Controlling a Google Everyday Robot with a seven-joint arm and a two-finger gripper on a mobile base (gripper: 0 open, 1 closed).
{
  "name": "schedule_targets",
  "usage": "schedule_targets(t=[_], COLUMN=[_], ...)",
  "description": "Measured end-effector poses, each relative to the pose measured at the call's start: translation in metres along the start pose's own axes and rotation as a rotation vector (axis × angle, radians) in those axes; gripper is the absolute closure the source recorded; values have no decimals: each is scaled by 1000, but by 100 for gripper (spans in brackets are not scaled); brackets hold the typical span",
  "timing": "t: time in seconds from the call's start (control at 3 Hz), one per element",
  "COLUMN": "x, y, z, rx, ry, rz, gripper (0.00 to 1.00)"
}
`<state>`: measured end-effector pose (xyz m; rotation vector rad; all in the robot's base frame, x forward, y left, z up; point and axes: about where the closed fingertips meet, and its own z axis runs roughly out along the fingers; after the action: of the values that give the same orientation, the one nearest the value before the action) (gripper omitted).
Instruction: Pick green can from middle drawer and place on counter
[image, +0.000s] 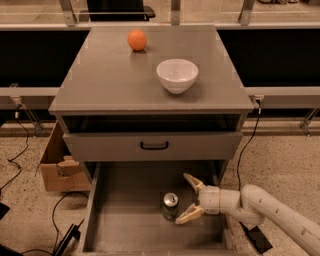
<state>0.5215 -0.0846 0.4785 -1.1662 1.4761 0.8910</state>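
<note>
The green can (170, 205) stands upright on the bare grey floor of the pulled-out middle drawer (125, 225), its silver top showing. My gripper (185, 198) reaches in from the right, low inside the drawer. Its two pale fingers (192, 181) are spread open, just right of the can, with the lower fingertip close to the can's side. It holds nothing. The counter (110, 75) is the grey cabinet top above.
A white bowl (177, 75) and an orange (137, 40) sit on the counter. A closed drawer front with a black handle (154, 146) is above the open drawer. A cardboard box (57, 167) and cables lie on the floor at left.
</note>
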Motion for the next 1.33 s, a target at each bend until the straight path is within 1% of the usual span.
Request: schedule_targets(t=[0.33,0.67,1.0,1.33], x=[19,21,18,3], y=[6,14,23,33], z=[26,37,34,18], rx=[-31,-63,-74,-52], ry=[-25,-27,-6,33], rz=[9,3,3,5], gripper=[16,40,63,86])
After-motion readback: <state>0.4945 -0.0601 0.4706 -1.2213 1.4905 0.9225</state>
